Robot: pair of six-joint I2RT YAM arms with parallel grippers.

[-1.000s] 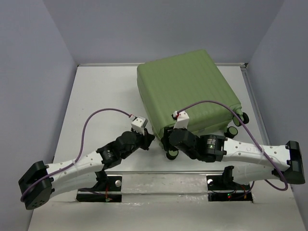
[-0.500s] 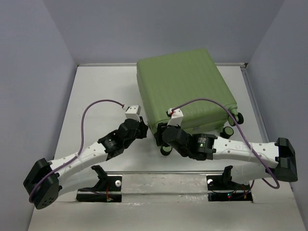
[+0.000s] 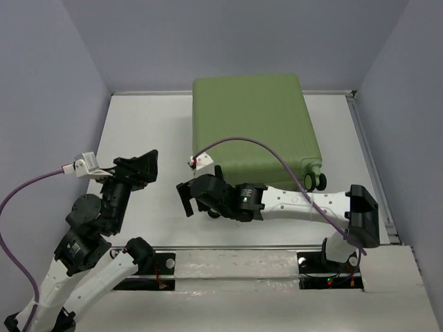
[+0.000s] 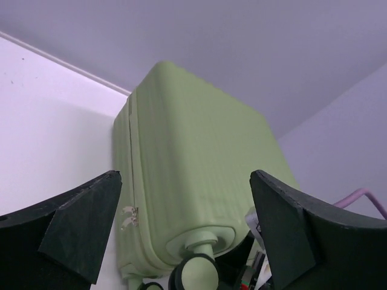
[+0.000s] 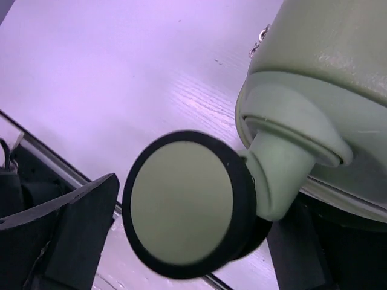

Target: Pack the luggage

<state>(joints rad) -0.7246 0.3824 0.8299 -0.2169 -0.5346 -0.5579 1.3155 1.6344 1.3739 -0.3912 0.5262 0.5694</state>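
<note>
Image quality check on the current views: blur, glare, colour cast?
Top external: even light, sharp, luggage well exposed. Left wrist: sharp on the luggage; its fingers near-black, little detail. Right wrist: table takes a lilac cast; wheel looms close, edges slightly soft.

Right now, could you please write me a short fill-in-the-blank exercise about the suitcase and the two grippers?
1. The light-green suitcase lies on the table, its shell ____.
2. The left gripper is open and holds ____.
3. The right gripper is open; its wrist camera shows a suitcase ____ close up.
Missing: closed; nothing; wheel.
</note>
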